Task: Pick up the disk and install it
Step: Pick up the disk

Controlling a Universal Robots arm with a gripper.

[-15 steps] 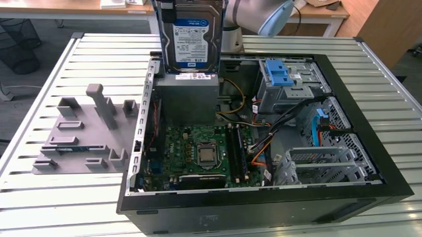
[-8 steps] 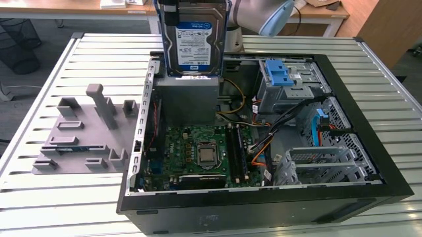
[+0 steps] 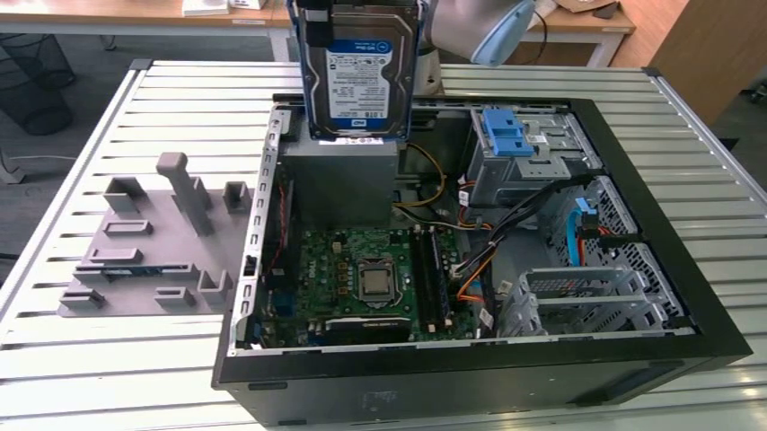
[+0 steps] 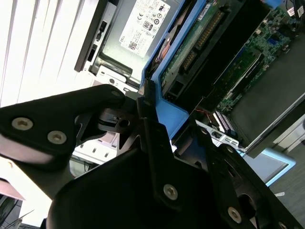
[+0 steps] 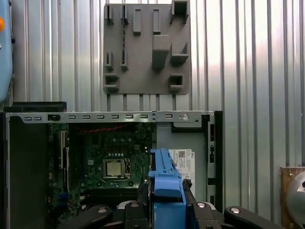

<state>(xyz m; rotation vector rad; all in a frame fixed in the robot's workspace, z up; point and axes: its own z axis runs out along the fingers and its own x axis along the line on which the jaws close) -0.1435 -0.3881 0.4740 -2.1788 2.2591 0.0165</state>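
The disk (image 3: 359, 76) is clamped in the pincer (image 5: 167, 202) and hung upright just beneath it, above the open computer case (image 3: 480, 382). By judgement, it is best held steady and clear of the cables (image 3: 473, 269).

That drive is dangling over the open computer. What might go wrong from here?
1. The pincer grips the disk by its thin blue plastic frame. A slip would probably drop it onto the power supply or the motherboard below.
2. Loose cables lie across the case near the drive cage and might snag the disk on any path through there.
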